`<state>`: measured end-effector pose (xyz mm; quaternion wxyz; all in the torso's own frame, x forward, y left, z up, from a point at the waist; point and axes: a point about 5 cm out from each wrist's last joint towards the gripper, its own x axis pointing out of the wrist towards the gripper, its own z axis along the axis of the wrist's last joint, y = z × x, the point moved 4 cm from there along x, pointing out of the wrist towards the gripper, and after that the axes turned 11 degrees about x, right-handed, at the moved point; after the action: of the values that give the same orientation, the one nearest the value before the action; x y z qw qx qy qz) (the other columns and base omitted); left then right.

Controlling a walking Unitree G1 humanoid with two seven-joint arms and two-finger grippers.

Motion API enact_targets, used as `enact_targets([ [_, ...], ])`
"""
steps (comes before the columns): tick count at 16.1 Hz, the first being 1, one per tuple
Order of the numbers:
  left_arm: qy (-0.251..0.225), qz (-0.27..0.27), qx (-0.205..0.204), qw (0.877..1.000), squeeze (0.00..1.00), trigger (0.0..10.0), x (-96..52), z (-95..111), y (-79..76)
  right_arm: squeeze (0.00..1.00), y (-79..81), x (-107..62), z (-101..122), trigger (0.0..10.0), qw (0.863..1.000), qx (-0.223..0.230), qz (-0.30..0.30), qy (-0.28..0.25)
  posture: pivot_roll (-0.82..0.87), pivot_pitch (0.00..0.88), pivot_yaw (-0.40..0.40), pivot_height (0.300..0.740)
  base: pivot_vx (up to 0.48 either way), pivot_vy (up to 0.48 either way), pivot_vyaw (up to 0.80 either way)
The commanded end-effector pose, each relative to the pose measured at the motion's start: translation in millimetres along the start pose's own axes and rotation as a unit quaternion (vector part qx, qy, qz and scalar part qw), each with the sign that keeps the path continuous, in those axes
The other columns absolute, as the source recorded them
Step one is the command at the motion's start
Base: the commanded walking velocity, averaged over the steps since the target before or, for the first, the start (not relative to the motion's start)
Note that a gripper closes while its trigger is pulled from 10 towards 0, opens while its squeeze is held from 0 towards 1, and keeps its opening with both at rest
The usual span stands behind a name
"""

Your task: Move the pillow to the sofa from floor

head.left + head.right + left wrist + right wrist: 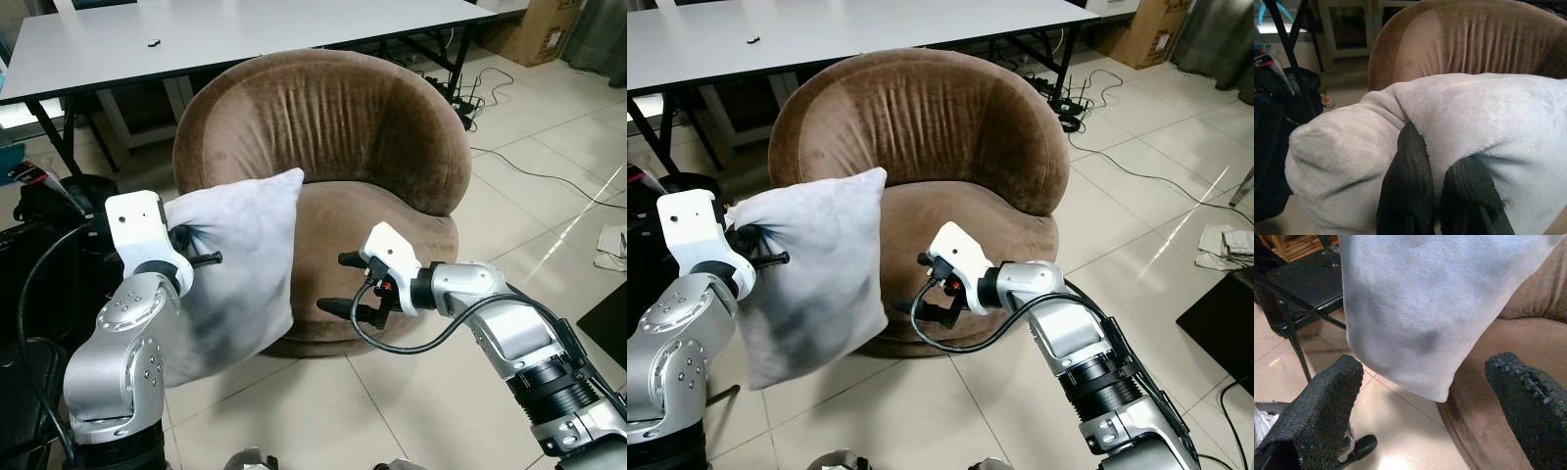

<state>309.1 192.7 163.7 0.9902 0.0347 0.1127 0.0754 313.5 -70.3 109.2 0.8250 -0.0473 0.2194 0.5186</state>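
Off the floor, beside the sofa (323,117), the pillow (235,274) hangs from our left gripper (1437,196), pinched only at one edge. Our right gripper (338,284) waits spread, holding nothing. We judge that thin grip could let it slip mid-swing.

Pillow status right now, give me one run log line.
pillow: off floor, hanging | left tool: shut on pillow | right tool: open, empty | sofa: seat bare
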Motion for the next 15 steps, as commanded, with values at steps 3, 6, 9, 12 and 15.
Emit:
enact_targets([
  [3, -0.038, -0.017, 0.008, 0.999, 0.0, 10.0, 0.9, 18, -5.5, 0.0, 2.3, 2.1, -4, 10.0, 1.0, -0.003, 0.007, 0.003, -0.04, 0.0, 0.044, 0.74, 0.271, 0.0, 0.0],
  [6, -0.036, -0.018, 0.009, 0.999, 0.0, 10.0, 1.6, 17, -5.8, 0.0, 5.8, 2.5, -11, 10.0, 1.0, 0.004, 0.008, 0.007, -0.04, 0.0, 0.044, 0.74, 0.48, 0.0, 0.0],
  [9, -0.037, -0.019, 0.011, 0.999, 0.0, 10.0, 1.8, 17, -6.5, 0.0, 7.0, 2.0, -14, 10.0, 1.0, 0.007, 0.008, 0.01, -0.05, 0.0, 0.046, 0.74, 0.48, 0.0, 0.0],
  [12, -0.038, -0.025, 0.011, 0.999, 0.0, 10.0, 1.5, 16, -9.0, 0.0, 7.7, 0.2, -13, 10.0, 1.0, 0.005, 0.012, 0.01, -0.05, 0.0, 0.043, 0.74, 0.48, 0.0, 0.0],
  [15, -0.04, -0.021, 0.008, 0.999, 0.0, 10.0, 0.8, 16, -9.5, 0.0, 6.6, -0.1, -11, 10.0, 1.0, 0.002, 0.012, 0.009, -0.04, 0.0, 0.04, 0.74, 0.291, 0.0, 0.0],
])
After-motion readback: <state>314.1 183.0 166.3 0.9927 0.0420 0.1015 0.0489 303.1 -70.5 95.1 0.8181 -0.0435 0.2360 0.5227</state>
